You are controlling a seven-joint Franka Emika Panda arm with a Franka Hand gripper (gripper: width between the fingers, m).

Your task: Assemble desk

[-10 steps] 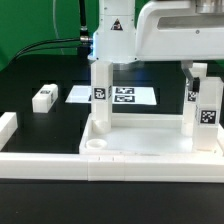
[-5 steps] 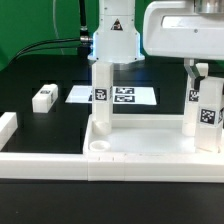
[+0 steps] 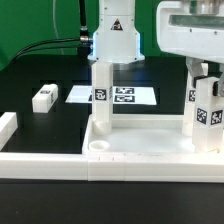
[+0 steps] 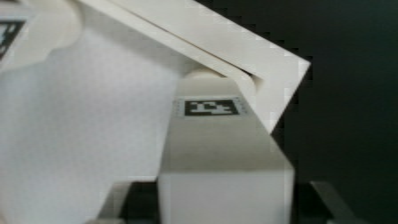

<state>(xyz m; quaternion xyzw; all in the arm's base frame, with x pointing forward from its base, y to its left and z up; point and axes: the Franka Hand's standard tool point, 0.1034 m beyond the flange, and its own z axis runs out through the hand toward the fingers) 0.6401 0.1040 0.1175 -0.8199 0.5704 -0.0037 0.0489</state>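
Observation:
The white desk top (image 3: 140, 140) lies rim-up at the front, with an empty round socket (image 3: 97, 147) at its near corner on the exterior view's left. One tagged leg (image 3: 100, 95) stands in the far corner on that side, and another leg (image 3: 190, 108) stands at the far corner on the right. My gripper (image 3: 205, 72) is shut on a third tagged leg (image 3: 209, 118), upright over the near right corner; I cannot tell whether it is seated. In the wrist view this leg (image 4: 222, 150) fills the space between my gripper's (image 4: 228, 210) dark fingers (image 4: 146, 205).
A loose white leg (image 3: 44, 97) lies on the black table at the exterior view's left. The marker board (image 3: 125, 96) lies behind the desk top. Low white wall pieces run along the front (image 3: 45, 160) and the left edge (image 3: 8, 128).
My gripper's body has turned, and the held leg has turned with it. The desk top and its standing legs have shifted slightly right; the other parts have stayed put.

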